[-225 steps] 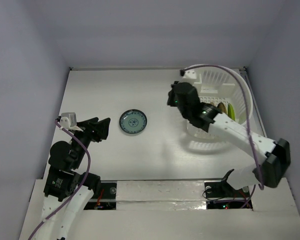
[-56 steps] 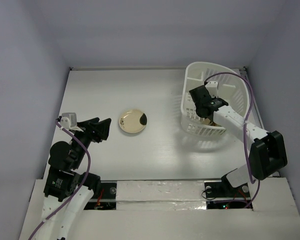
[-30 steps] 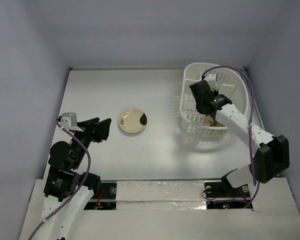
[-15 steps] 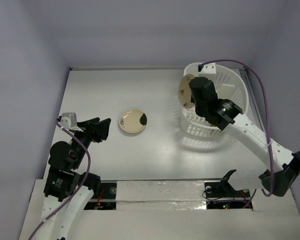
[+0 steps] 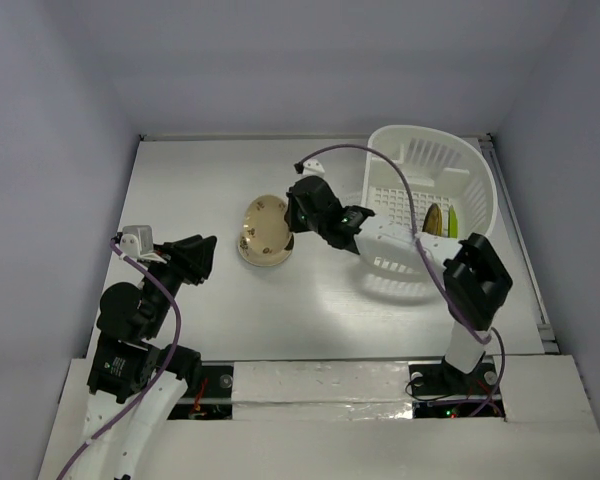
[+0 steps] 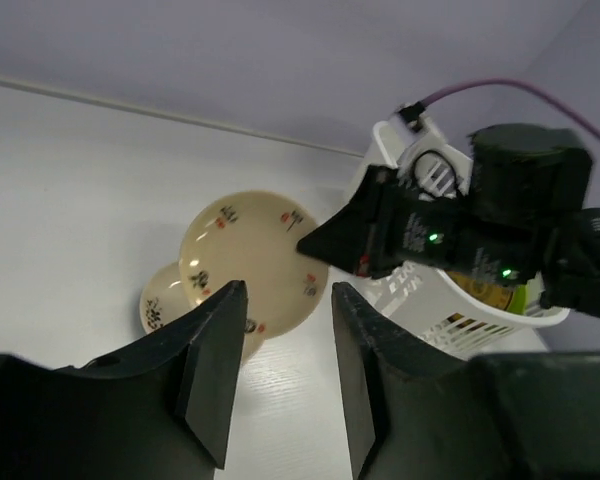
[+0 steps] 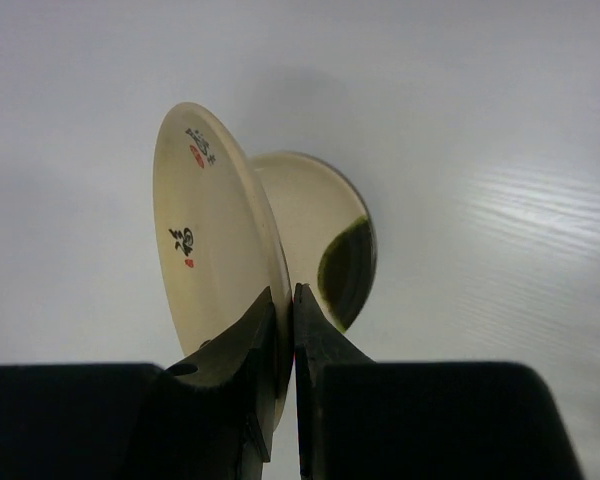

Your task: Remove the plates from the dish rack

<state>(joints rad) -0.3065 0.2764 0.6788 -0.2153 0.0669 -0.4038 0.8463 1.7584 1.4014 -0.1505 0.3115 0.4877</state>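
Right claw pinches a tilted cream plate with small painted marks; left claw narrow, empty.

No words or numbers can be read anywhere. The tilted cream plate carries small dark brush-style characters and red seal-like stamps on its inner face, all too small and blurred to make out. The flat plate beneath shows similar unreadable marks.
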